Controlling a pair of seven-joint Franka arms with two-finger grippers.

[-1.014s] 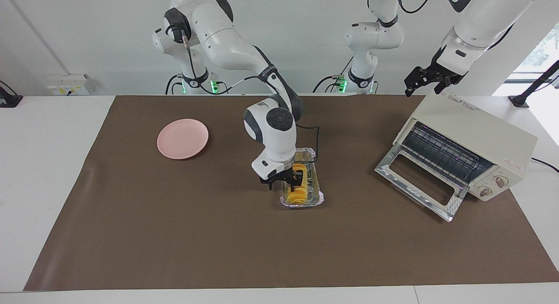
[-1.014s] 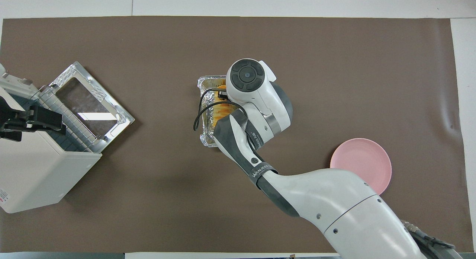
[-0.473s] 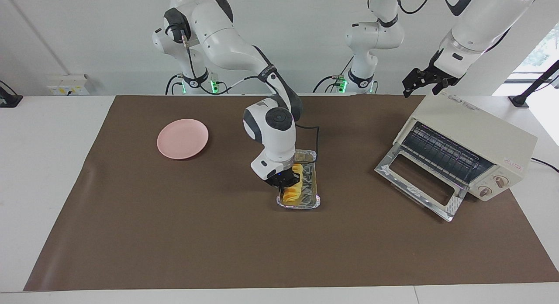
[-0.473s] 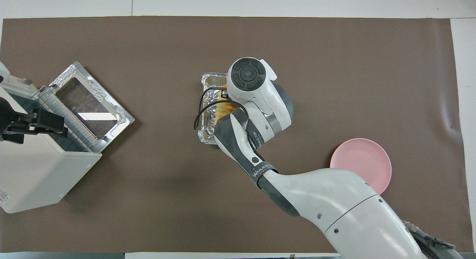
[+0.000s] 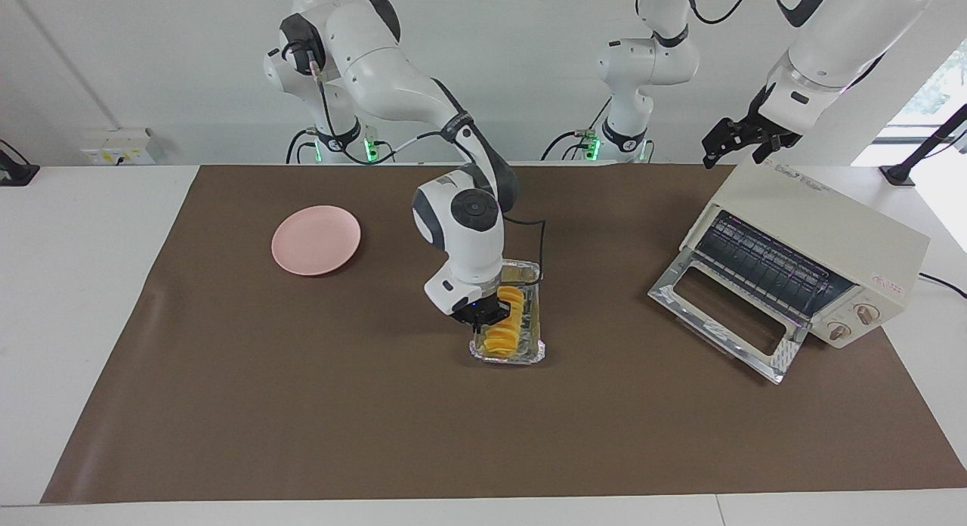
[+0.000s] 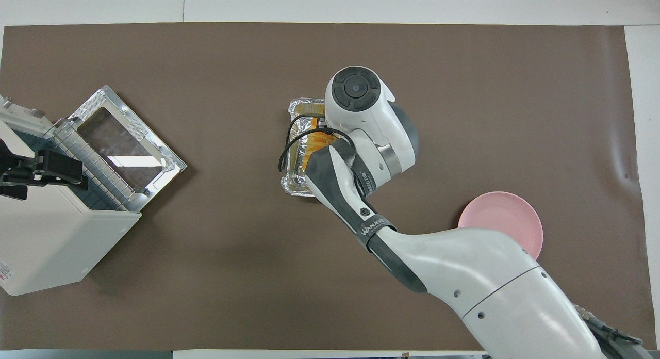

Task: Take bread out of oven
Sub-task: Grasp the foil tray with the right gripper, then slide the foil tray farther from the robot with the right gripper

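The right gripper (image 5: 489, 314) is clamped tight on the foil tray (image 5: 529, 352) at mid-table, with the bread lying inside it. The left gripper (image 5: 744, 143) hangs spread wide, holding nothing, above the oven (image 5: 823, 231), whose glass door (image 5: 725, 314) lies dropped open

Place: a robotics lab, staged as a mock kitchen.
Arms: two white Franka arms (image 5: 393, 65) are standing at one long edge of the tabletop (image 5: 83, 299), cables trailing from their bases.
Surface: a brown mat (image 5: 302, 405) is covering most of the white tabletop, leaving its edges bare.
Props: a toaster oven (image 5: 816, 239) is sitting near one end, a pink plate (image 5: 316, 239) near the opposite end.
Walls: plain white, a socket box (image 5: 117, 146) showing.
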